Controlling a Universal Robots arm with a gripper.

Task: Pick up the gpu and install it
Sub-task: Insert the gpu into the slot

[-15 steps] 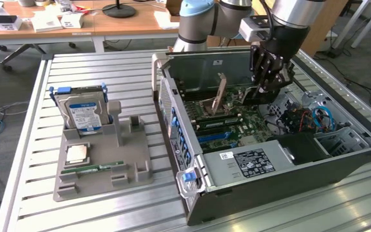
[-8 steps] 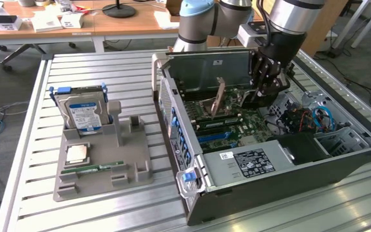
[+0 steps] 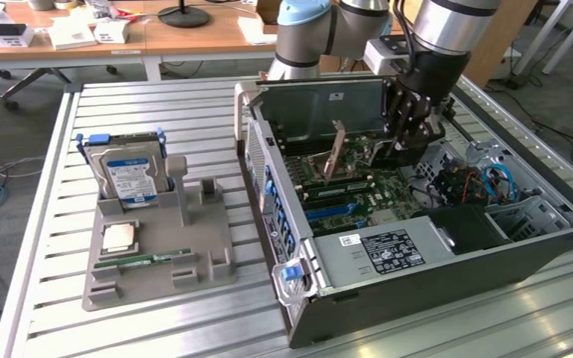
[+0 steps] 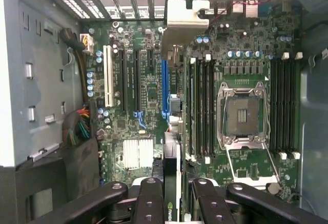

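The gpu (image 4: 172,170) shows edge-on in the wrist view, a thin card with a logo near my fingers and its silver end bracket (image 4: 187,15) at the slotted rear wall of the case. It stands in line over the blue slot (image 4: 165,88) of the motherboard. My gripper (image 4: 174,185) is shut on the card's near end, black fingers (image 4: 149,199) on either side. In the exterior view my gripper (image 3: 407,151) reaches down inside the open computer case (image 3: 446,280), and the card's end bracket stands up to the left of it.
Memory sticks (image 4: 200,106) and an empty processor socket (image 4: 241,114) lie beside the slot; a cable bundle (image 4: 79,126) sits at the case wall. On the table, a grey holder (image 3: 157,280) carries a hard drive (image 3: 127,175), a processor (image 3: 119,237) and a RAM stick (image 3: 152,259).
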